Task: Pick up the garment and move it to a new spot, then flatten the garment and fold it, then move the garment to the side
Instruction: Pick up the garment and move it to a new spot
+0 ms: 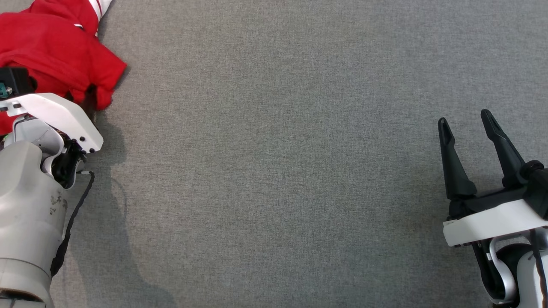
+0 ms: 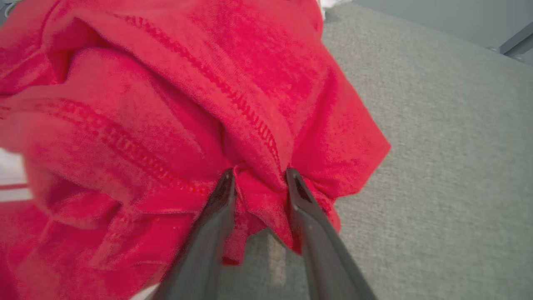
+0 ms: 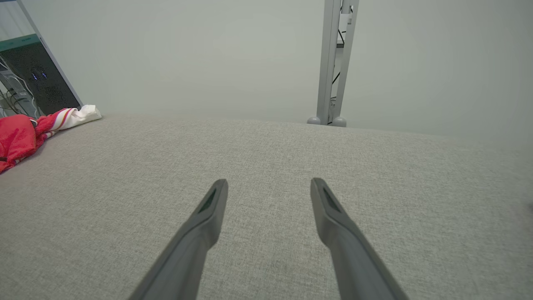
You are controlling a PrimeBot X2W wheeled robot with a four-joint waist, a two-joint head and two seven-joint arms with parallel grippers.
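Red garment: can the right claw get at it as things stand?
Probably not easily. The red garment lies far left, the right claw open far right; nothing blocks the grey surface between, but the reach looks long.

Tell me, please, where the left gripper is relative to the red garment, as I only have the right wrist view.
Observer: The left gripper is at the garment; its fingers straddle a bunched fold at the cloth's edge.
Operator: Are they shut on that fold?
Observer: No, the left wrist view shows them apart, with cloth between.
Operator: Is the garment spread out at all?
Observer: No, the head view shows it in a crumpled heap at the far left of the grey surface.
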